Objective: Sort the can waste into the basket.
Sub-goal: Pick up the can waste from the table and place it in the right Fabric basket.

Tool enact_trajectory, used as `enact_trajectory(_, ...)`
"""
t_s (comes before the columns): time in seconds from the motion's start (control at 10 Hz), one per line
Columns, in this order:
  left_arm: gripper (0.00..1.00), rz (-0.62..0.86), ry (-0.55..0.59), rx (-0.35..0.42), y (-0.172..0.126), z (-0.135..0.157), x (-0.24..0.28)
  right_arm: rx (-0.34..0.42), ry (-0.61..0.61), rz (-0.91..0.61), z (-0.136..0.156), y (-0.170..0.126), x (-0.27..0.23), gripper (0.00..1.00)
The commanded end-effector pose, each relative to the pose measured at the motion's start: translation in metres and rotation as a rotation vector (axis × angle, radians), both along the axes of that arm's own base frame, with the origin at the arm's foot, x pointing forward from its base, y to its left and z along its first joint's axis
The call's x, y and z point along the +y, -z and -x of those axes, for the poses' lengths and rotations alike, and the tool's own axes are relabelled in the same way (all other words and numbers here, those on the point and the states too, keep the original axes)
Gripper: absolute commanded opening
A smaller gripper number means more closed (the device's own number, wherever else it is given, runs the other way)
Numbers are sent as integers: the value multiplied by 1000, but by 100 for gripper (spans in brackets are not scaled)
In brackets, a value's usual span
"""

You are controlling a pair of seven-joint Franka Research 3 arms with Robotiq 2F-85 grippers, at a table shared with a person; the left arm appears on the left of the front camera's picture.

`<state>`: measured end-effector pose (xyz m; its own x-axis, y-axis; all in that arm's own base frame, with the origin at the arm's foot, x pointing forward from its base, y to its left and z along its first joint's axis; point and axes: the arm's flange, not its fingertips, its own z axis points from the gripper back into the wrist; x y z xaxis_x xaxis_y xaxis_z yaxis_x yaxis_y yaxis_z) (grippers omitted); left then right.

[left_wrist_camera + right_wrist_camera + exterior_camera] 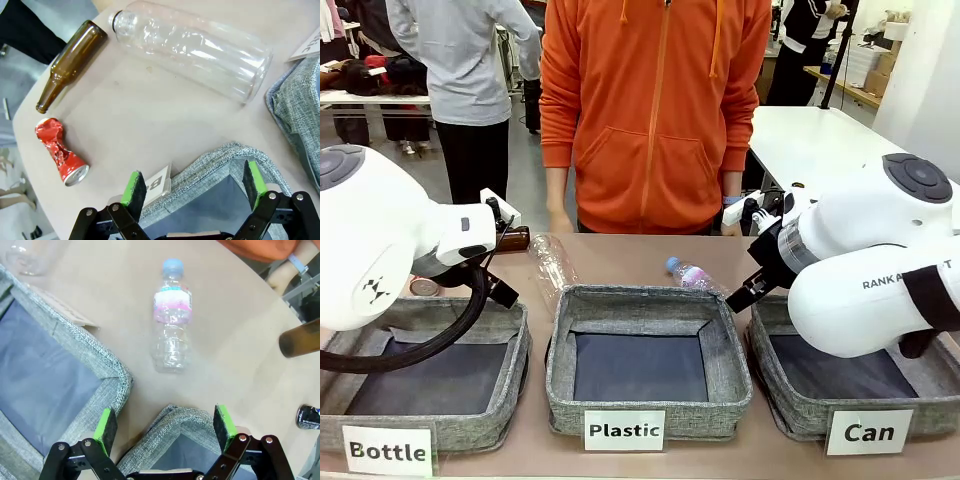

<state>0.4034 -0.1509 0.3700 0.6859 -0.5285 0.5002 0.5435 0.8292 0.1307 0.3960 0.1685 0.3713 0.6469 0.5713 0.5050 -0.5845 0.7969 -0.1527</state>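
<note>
The crushed shiny red metal can lies diagonally on the table, silver lid toward the wide-spread, empty left gripper. The dark can is cut off at the picture's edge. The right gripper, equally wide, hangs over the grey woven "Can" basket.

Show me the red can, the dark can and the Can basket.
red can (61, 152): left wrist view, crushed middle.
dark can (309, 416): right wrist view, visible side.
Can basket (798, 415): front view, front wall.
</note>
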Motion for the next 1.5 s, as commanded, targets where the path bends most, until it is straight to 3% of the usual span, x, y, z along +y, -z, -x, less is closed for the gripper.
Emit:
enact_trajectory(0.0,100,0,0,0,0,0,0,0,1,-1,0,0,0,100)
enact_trajectory(0.9,100,0,0,0,0,0,0,0,0,0,0,0,0,100)
enact_trajectory(1.0,100,21,52,32,-29,4,-18,84,54,29,6,-25,-5,100)
enact_trajectory(1.1,100,81,35,69,-74,12,-24,45,149,-82,16,-68,-17,100)
enact_trajectory(1.2,100,164,-57,93,-123,19,-37,27,187,-152,31,-108,-39,100)
enact_trajectory(1.3,100,240,-94,89,-157,31,-34,63,199,-229,46,-136,-60,100)
enact_trajectory(1.4,100,316,-115,173,-182,45,-19,190,116,-372,67,-154,-96,100)
